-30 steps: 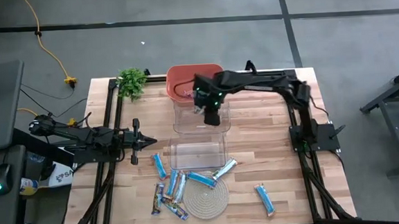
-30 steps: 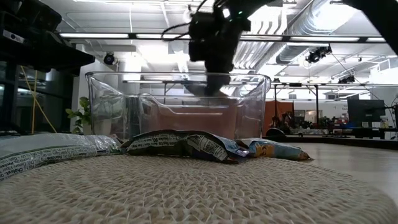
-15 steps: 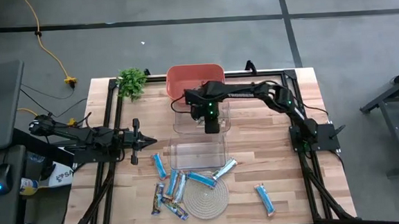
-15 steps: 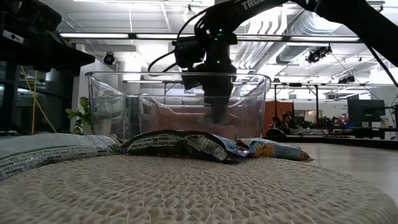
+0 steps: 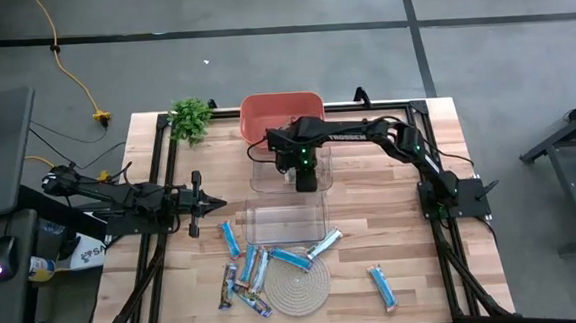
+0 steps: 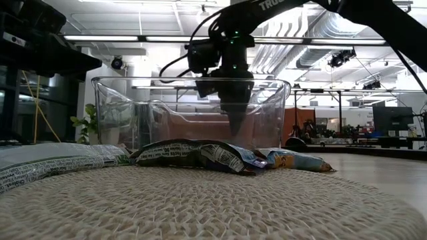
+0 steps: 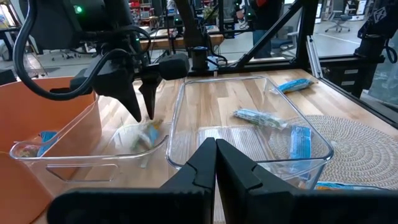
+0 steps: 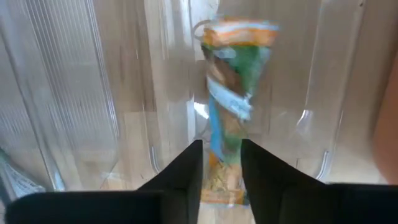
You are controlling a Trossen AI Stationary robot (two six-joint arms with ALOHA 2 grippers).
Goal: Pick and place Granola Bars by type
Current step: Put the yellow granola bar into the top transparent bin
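Right gripper now lower inside the clear bin, fingers parted, multicoloured bar released.

Bright, even overhead strip lighting; soft shadows. The multicoloured bar is motion-blurred; the woven mat fills the foreground, soft-focused.

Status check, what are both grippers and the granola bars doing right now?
Right gripper open over the far clear bin, multicoloured bar below it. Left gripper shut, parked at the table's left. Other bars loose near the coaster. Nothing blocking.

2 clear bins, 1 red bin, 1 coaster.
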